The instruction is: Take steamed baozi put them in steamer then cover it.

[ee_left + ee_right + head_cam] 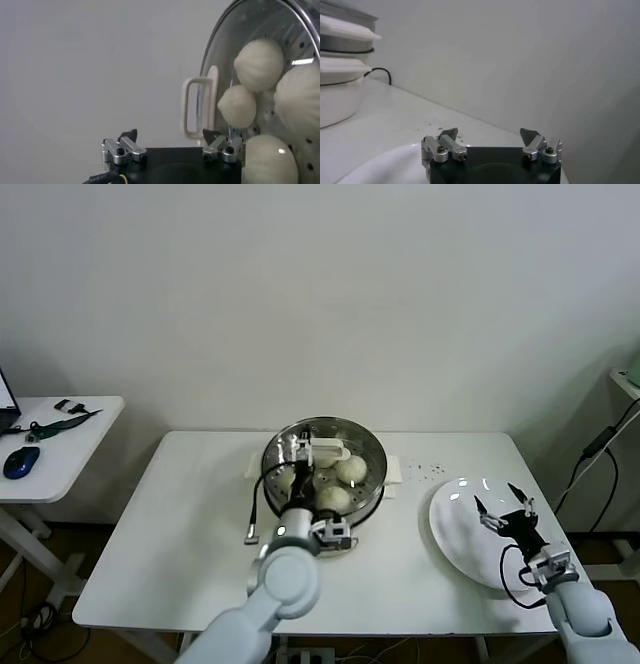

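- The white worktop (180,524) carries everything; a smaller side table (70,444) stands off to the robot's left.
- The steamer (370,446) sits at the middle back of the worktop, on its white pot base.
- The cover (220,40) lies on the steamer, white handle (192,107) up.
- A white plate (455,529) lies to the right, near the edge.
- The steamed baozi (259,62) sit inside the steamer under the glass.
- The left claw (303,452) hovers over the cover, fingers spread, gripping nothing.
- The right claw (505,506) hangs above the plate, spread wide.
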